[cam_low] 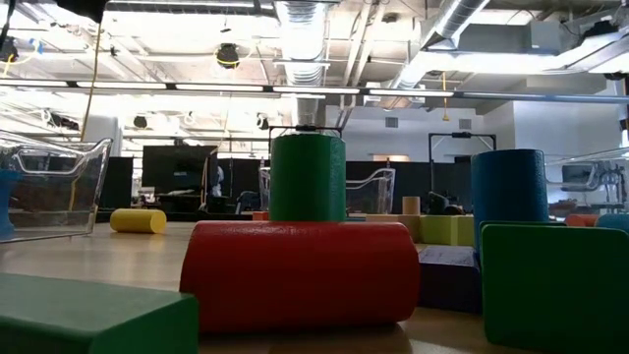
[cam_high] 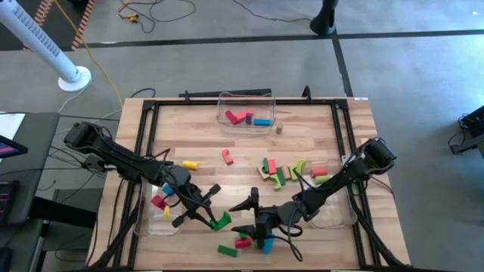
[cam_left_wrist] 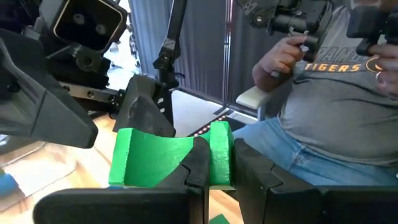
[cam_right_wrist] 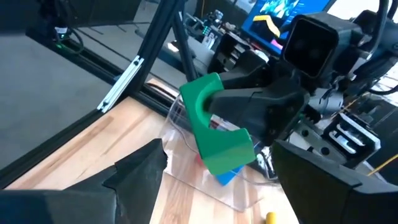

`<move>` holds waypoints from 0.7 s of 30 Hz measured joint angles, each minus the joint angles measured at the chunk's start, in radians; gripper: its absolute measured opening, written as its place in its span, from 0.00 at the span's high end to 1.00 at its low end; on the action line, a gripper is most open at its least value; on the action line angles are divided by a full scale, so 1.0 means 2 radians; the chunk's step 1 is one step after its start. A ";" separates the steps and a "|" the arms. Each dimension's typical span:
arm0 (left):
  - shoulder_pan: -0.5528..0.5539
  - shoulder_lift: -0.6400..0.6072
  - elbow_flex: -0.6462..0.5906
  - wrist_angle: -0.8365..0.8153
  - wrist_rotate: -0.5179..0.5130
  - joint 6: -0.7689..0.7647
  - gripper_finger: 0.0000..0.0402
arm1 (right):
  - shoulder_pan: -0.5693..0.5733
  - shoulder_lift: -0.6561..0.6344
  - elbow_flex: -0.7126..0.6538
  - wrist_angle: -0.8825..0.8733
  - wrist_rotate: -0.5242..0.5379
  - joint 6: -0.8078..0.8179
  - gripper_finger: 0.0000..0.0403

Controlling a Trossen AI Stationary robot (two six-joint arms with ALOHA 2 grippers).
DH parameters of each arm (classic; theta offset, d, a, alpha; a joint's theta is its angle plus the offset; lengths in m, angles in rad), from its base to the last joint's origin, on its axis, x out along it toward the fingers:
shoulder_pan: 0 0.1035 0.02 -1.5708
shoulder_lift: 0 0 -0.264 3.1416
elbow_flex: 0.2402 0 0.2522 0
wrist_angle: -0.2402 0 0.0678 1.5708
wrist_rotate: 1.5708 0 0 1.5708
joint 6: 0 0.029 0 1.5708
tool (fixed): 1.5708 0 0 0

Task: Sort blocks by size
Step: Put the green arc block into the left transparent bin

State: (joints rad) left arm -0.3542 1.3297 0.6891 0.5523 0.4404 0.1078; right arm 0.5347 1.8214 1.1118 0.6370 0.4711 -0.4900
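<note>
Blocks of painted wood are what we sort, and one of them, a green arch-shaped block (cam_left_wrist: 168, 155), sits clenched between the dark fingers of the left gripper (cam_high: 214, 220), lifted off the wooden table (cam_high: 318, 136) near its front edge; in the left wrist view we see its curved hollow facing up and one end pinched by the fingertips. Just beside it, the right gripper (cam_high: 250, 215) stands released, its two fingers spread wide and grasping nothing, pointing toward the left gripper across a small gap; the right wrist view shows the same green arch (cam_right_wrist: 214, 127) straight ahead in the other arm's grip. Below and between the two grippers we find a small cluster on the table: a red cylinder (cam_low: 300, 273) lying on its side, a green cylinder (cam_low: 308, 177) standing behind it, and a blue cylinder (cam_low: 509, 192) near them. Farther out, a scatter of green, red and tan blocks (cam_high: 287, 171) lies right of centre, and a yellow cylinder (cam_high: 190, 164) lies alone to the left. A clear plastic bin (cam_high: 144, 219) under the left arm holds pink, yellow and blue pieces, partly hidden by the arm; another clear bin (cam_high: 246, 97) at the far edge holds red, purple and blue ones. A third bin (cam_high: 340, 215) under the right arm is mostly covered. A seated person (cam_left_wrist: 323, 118) shows beyond the table.
</note>
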 joint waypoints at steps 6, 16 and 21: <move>0.000 0.030 0.001 0.058 0.000 -0.012 0.89 | -0.007 0.000 0.000 0.004 -0.015 0.011 0.18; 0.004 0.065 0.018 0.073 -0.002 -0.016 0.89 | -0.006 0.000 0.000 0.007 -0.018 0.011 0.19; 0.004 0.064 0.019 0.091 -0.002 -0.019 0.89 | -0.006 0.000 -0.001 -0.006 -0.017 0.010 0.19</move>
State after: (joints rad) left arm -0.3458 1.4570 0.7280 0.7345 0.4374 0.0700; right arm 0.5236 1.8221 1.1107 0.6240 0.4363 -0.4702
